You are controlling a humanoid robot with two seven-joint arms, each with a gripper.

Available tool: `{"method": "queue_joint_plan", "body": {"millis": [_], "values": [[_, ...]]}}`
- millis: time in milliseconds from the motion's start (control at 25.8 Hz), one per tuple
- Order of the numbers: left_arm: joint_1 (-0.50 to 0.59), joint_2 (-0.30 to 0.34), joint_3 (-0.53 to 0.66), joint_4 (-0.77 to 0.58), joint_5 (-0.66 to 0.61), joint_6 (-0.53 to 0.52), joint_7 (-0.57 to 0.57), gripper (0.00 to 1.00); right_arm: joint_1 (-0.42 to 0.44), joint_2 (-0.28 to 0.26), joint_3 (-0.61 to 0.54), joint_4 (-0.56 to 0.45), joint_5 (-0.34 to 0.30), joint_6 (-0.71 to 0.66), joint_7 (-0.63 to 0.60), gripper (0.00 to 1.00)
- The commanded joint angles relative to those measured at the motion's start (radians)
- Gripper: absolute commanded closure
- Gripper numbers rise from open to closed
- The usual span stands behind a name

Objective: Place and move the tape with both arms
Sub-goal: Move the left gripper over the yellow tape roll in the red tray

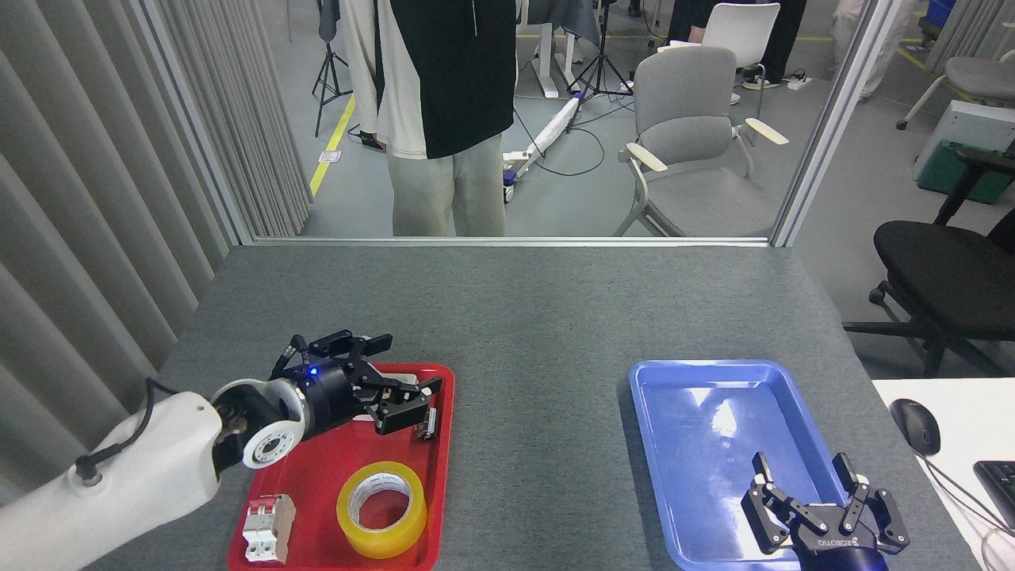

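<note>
Left gripper (388,374) hangs over the far half of the red tray (313,480), its black fingers (406,407) spread apart with nothing between them, a blue light glowing on its body. Its white-shelled left arm (119,476) comes in from the lower left corner and crosses the tray's far left side. A grey switch box is mostly hidden behind this gripper; only a pale sliver of it shows at the tray's far edge.

Inside the red tray, the tape (381,508) lies flat on its side at the near right part, its yellow roll and white core facing up, apart from the gripper above and beyond it. A small white and red breaker (266,527) sits in the tray's near left corner, just beside the tape. A small dark cylindrical part (430,423) lies against the tray's right wall, beyond the tape.

Well to the right of the red tray rests a blue tray (690,444) on the same grey table (523,309). The right gripper (821,496) hovers over that blue tray's near right corner, fingers parted and holding nothing.

Beyond the table's far edge, a person (440,111) in a black and white top stands behind a glass partition, with a grey chair (690,135) to the right.
</note>
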Motion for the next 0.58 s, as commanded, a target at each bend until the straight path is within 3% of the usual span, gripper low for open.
{"method": "queue_joint_plan", "body": {"millis": [0, 271, 542], "values": [[-0.199, 0.004, -0.183, 0.033, 0.028, -0.181, -0.045, 0.0, 0.0, 0.002, 0.003, 0.0, 0.0, 0.001, 0.002, 0.0], [-0.259, 0.002, -0.288, 0.047, 0.029, -0.426, -0.037, 0.0, -0.002, 0.007, 0.007, 0.005, -0.002, 0.0, 0.002, 0.0], [-0.262, -0.048, -0.446, 0.108, 0.015, -0.424, -0.051, 0.01, -0.002, 0.007, 0.009, 0.008, 0.012, -0.003, 0.002, 0.0]]}}
